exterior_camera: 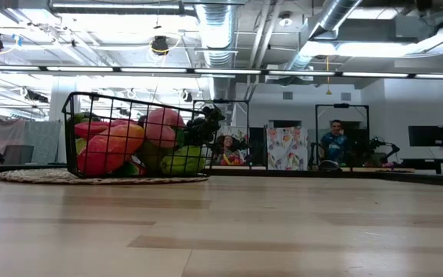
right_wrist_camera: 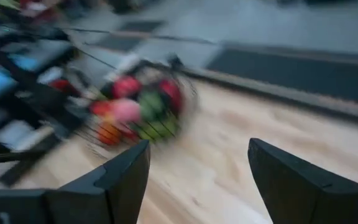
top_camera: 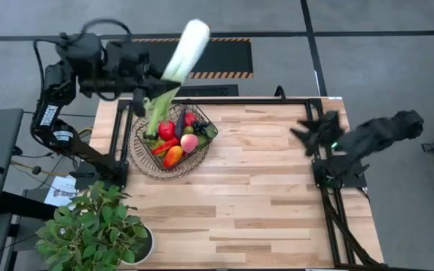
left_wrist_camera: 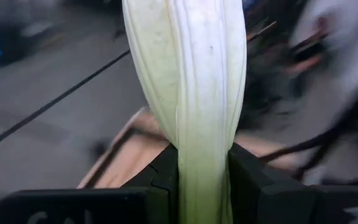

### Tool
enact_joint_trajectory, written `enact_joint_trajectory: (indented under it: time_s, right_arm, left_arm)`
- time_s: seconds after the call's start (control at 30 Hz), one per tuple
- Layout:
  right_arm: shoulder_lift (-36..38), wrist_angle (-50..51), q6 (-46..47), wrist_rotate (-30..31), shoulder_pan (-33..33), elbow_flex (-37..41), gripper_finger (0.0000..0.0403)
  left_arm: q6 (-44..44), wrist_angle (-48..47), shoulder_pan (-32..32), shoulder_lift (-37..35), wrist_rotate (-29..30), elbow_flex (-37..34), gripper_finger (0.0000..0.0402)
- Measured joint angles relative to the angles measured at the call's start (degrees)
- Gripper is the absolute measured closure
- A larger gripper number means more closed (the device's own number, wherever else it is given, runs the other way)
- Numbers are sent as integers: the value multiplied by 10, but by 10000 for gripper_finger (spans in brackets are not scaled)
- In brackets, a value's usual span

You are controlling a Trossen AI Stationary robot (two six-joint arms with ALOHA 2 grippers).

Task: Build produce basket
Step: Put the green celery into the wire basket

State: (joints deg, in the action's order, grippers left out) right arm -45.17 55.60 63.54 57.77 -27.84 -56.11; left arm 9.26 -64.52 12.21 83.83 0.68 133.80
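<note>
The basket (top_camera: 173, 143) stands at the far left of the table (top_camera: 262, 211) and already holds most of the produce (top_camera: 178, 139), red, orange and green pieces heaped inside it. The last piece seems to be the leek (top_camera: 173, 75): the left gripper (top_camera: 148, 90) pinches it mid-stalk, just above the far left rim of the basket, so it must yet be laid in. The right gripper (top_camera: 307, 132) moves spread and empty at the far right of the table.
</note>
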Motion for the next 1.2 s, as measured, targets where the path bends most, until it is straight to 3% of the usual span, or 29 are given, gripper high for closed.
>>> enact_joint_trajectory:
  time_s: [0.1, 0.2, 0.3, 0.53, 0.77, 1.0, 1.1, 1.2]
  right_arm:
    - [54, -86, -185, -21, 31, -40, 112]
    - [101, -190, -359, -48, 59, -63, 112]
    - [147, -270, -475, -81, 81, -67, 112]
    - [236, -279, -533, -98, 104, -44, 112]
    - [270, -277, -536, -108, 103, -5, 112]
    - [273, -283, -537, -114, 103, -1, 112]
    - [273, -284, -537, -114, 103, -1, 112]
    - [273, -287, -537, -112, 103, -1, 112]
  left_arm:
    - [9, 88, 23, 0, -93, 0, 329]
    - [19, 129, 39, -1, -116, 0, 329]
    - [24, 147, 46, 0, -149, 0, 329]
    - [79, 206, 40, 3, -342, 0, 329]
    - [92, 299, -10, 6, -455, 0, 329]
    - [79, 312, -49, 5, -465, 1, 329]
    - [69, 255, -51, 5, -408, 1, 329]
    - [26, 159, -50, 6, -281, 1, 329]
